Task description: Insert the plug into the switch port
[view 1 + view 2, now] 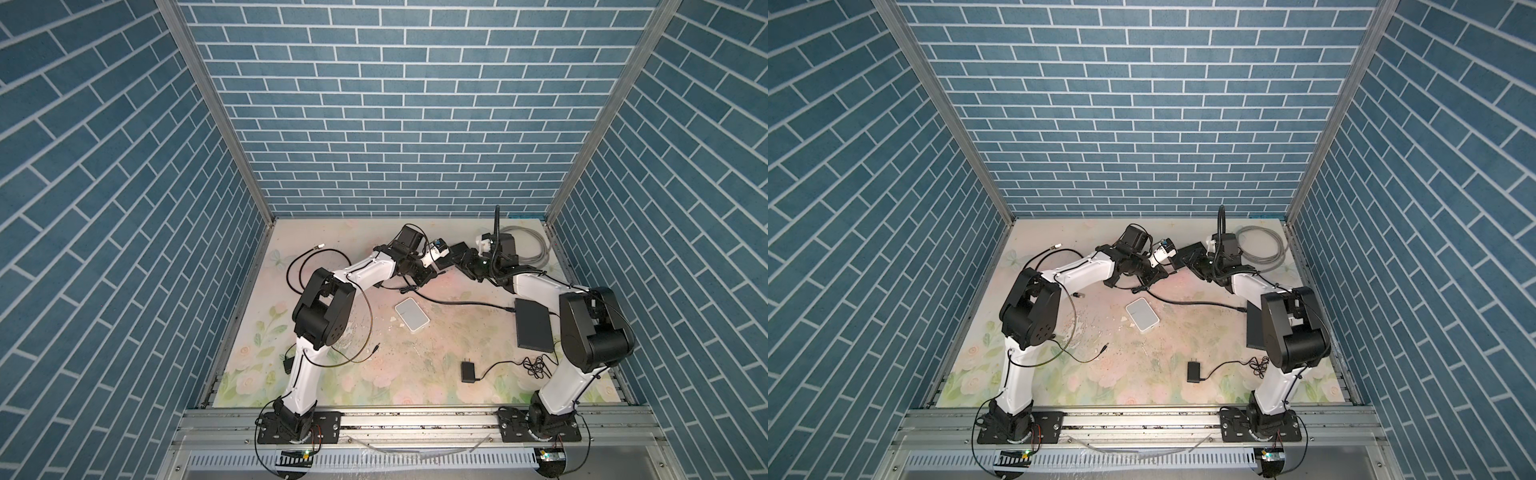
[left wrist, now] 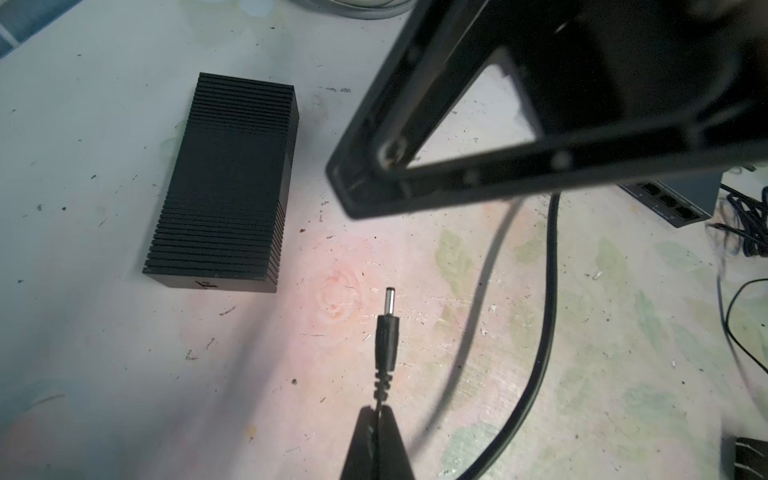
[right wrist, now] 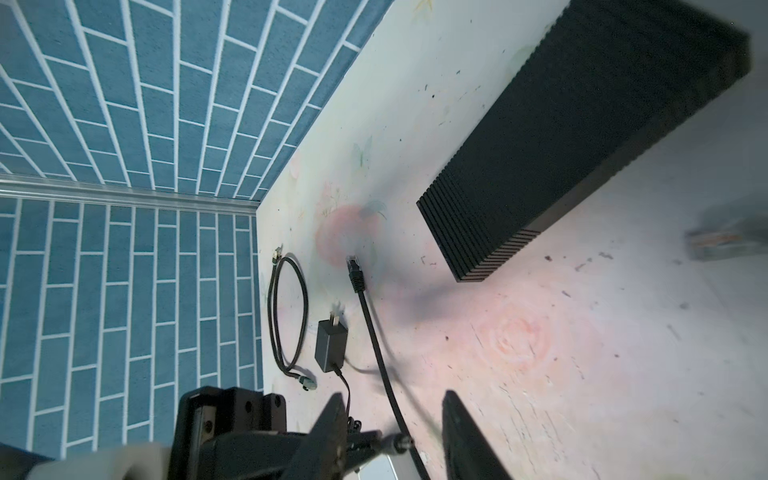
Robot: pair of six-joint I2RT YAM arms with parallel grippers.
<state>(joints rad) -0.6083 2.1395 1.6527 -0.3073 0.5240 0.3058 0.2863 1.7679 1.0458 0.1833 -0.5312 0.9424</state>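
Note:
My left gripper (image 2: 376,409) is shut on the thin cable just behind the plug (image 2: 387,328), a black barrel plug with a metal tip, held above the table. In the right wrist view the plug (image 3: 397,442) pokes between the fingers of my right gripper (image 3: 392,395), which is open and not touching it. In both top views the two grippers (image 1: 438,272) (image 1: 459,264) meet at the back middle. The switch (image 2: 673,201), a flat dark box with a row of ports, lies to the right (image 1: 534,324).
A ribbed black box (image 2: 226,187) lies beside the grippers (image 1: 461,249). A thick black cable (image 1: 457,301) runs towards the switch. A white box (image 1: 411,316), a black adapter (image 1: 468,371), a grey cable coil (image 1: 528,245) and a black cable loop (image 1: 307,266) lie around.

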